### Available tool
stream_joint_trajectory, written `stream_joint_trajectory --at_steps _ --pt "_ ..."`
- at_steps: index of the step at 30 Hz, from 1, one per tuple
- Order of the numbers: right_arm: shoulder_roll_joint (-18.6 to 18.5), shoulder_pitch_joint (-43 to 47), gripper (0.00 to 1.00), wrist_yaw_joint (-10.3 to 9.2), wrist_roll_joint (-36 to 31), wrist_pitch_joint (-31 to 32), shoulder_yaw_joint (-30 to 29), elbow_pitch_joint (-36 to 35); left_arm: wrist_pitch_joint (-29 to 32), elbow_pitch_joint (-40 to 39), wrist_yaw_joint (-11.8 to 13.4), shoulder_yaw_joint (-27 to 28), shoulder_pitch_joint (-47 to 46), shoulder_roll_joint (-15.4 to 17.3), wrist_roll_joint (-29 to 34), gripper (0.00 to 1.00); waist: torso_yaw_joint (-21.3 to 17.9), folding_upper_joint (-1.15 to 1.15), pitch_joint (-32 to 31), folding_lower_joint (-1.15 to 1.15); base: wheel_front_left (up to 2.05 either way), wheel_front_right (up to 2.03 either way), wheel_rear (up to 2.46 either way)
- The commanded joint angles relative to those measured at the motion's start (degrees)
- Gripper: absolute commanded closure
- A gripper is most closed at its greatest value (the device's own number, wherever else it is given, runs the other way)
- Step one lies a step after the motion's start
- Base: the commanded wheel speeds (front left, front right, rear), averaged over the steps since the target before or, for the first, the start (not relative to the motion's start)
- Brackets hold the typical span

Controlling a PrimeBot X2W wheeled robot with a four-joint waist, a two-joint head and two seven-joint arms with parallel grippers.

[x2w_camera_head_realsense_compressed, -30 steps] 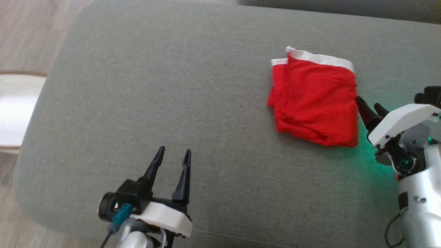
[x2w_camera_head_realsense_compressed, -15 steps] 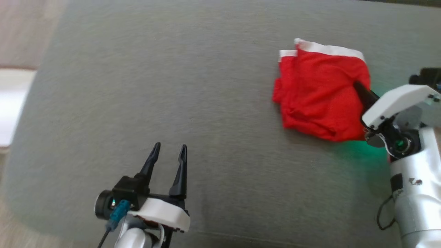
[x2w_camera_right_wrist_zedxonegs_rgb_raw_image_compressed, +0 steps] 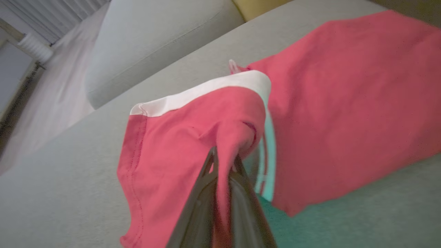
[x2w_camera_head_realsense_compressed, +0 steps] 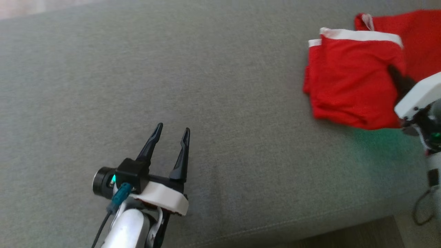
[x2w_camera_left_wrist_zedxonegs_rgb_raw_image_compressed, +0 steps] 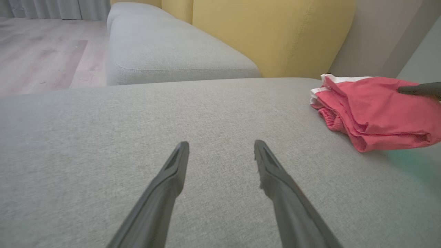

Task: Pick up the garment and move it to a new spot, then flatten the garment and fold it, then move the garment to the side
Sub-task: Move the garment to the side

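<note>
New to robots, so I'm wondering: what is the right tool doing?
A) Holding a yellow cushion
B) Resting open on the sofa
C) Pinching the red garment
C: in its wrist view the right tool is shut on a bunched fold of the garment.

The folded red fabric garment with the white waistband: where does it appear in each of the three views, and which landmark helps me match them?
Head view: the folded red fabric garment with white waistband lies upper right, on the grey sofa cushion.
Left wrist view: the garment is at the right edge, at middle height.
Right wrist view: the garment is at the centre, its edge pinched.
Shared landmark: the right gripper, dark fingers shut on the garment.
</note>
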Motion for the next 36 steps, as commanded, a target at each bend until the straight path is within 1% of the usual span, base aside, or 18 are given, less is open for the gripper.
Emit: stream_joint_trajectory --at_steps 1,6,11,15,17,19,20,21,24,27,29,32,36 --pt "-1.4 -1.4 1.00 -0.04 -0.7 -0.7 1.2 -2.6 -0.4 -1.3 -0.1 2.1 -1.7 -0.1 0.5 0.00 -1.3 0.00 1.6 0.00 0.00 0.00 0.00" --pt "-6.6 -4.4 1.00 -0.04 -4.4 -0.7 2.6 -3.1 -0.4 -0.9 -0.1 2.1 -1.8 -0.1 0.7 0.00 0.9 0.00 2.7 0.00 0.00 0.00 0.00" --pt "-13.8 -8.6 1.00 -0.04 -7.4 1.9 3.6 -3.6 -0.4 -1.3 0.2 2.3 -1.8 -0.1 0.9 0.00 4.0 0.00 4.4 0.00 0.00 0.00 0.00" --pt "-19.5 -10.1 1.00 -0.04 -9.7 5.2 2.9 -1.5 -0.4 -1.9 0.6 2.3 -1.6 -0.1 0.7 0.00 6.1 0.00 5.6 0.00 0.00 0.00 0.00" --pt "-21.8 -10.0 1.00 -0.04 -10.9 6.9 2.2 0.3 -0.4 -2.0 0.7 2.3 -1.4 -0.1 0.6 0.00 6.7 0.00 6.1 0.00 0.00 0.00 0.00" --pt "-24.1 -9.8 1.00 -0.04 -13.4 7.1 1.4 2.2 -0.4 -2.2 0.7 2.4 -1.3 -0.1 0.7 0.00 7.1 0.00 6.6 0.00 0.00 0.00 0.00" --pt "-24.9 -9.8 0.60 -0.04 -15.3 6.3 1.0 2.9 -0.4 -2.3 0.8 2.4 -1.2 -0.1 0.7 0.00 7.2 0.00 6.7 0.00 0.00 0.00 0.00" --pt "-25.5 -9.8 0.00 -0.04 -17.3 5.2 0.4 3.7 -0.4 -2.3 0.8 2.5 -1.2 -0.1 0.7 0.00 7.3 0.00 6.8 0.00 0.00 0.00 0.00" --pt "-26.2 -9.6 0.00 -0.04 -22.7 2.4 -0.5 5.4 -0.4 -2.4 0.9 2.7 -1.3 -0.1 0.7 0.00 7.3 0.00 6.9 0.00 0.00 0.00 0.00" --pt "-26.3 -9.8 0.00 -0.04 -27.3 -1.6 0.0 4.7 -0.4 -2.6 1.1 3.1 -1.1 -0.1 0.6 0.00 6.6 0.00 6.2 0.00 0.00 0.00 0.00" --pt "-25.6 -9.8 0.00 -0.04 -29.4 -4.2 0.2 3.8 -0.4 -2.6 1.1 3.3 -0.9 -0.1 0.7 0.00 6.1 0.00 5.2 0.00 0.00 0.00 0.00" --pt "-24.1 -9.0 0.00 -0.04 -30.1 -8.2 0.5 1.0 -0.4 -2.6 1.5 3.9 -0.5 -0.1 -0.1 0.00 5.7 0.00 3.2 0.00 0.00 0.00 0.00" --pt "-20.8 -6.0 0.00 -0.04 -29.4 -13.6 -0.7 -5.4 -0.4 -2.3 2.8 5.3 0.6 -0.1 -2.0 0.00 5.6 0.00 -0.3 0.00 0.00 0.00 0.00"
